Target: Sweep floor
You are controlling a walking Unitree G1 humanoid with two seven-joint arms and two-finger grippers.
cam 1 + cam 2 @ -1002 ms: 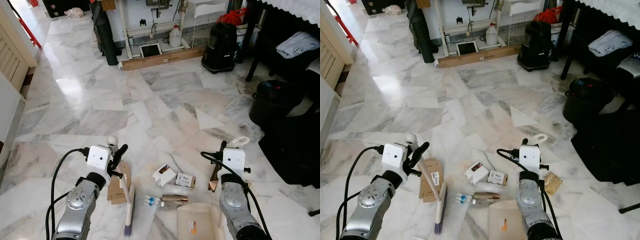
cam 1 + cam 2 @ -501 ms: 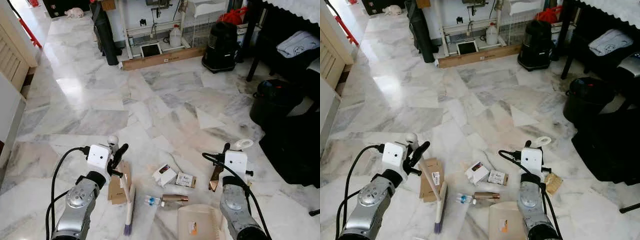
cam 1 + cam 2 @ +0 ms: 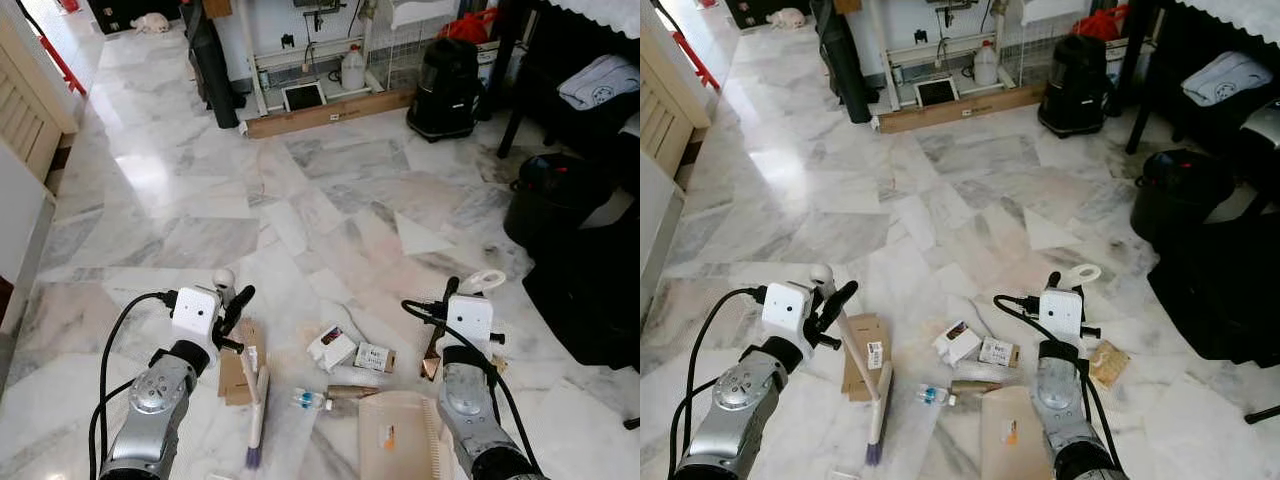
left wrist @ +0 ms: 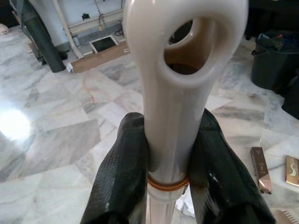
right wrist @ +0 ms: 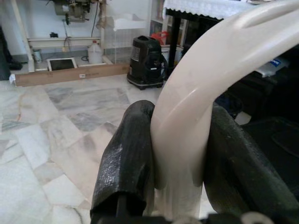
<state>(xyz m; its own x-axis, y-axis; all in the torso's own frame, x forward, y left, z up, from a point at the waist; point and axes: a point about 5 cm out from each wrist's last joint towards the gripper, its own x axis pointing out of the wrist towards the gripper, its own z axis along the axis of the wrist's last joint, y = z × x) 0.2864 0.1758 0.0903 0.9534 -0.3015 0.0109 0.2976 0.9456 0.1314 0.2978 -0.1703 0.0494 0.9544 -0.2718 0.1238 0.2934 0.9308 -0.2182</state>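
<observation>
Left wrist view showed the left end effector [image 4: 175, 158] clenched round the light, stiff broom [image 3: 256, 395] handle near its top; the right end effector [image 5: 180, 154] gripped the rigid dustpan [image 3: 395, 440] handle.

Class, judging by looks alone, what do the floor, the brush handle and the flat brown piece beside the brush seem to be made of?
Grey-veined white floor: polished marble, probably; it mirrors light.
Cream brush handle, clamped in the left claw: smooth, glossy moulded plastic.
Flat brown piece: matte cardboard, apparently, with a label.
</observation>
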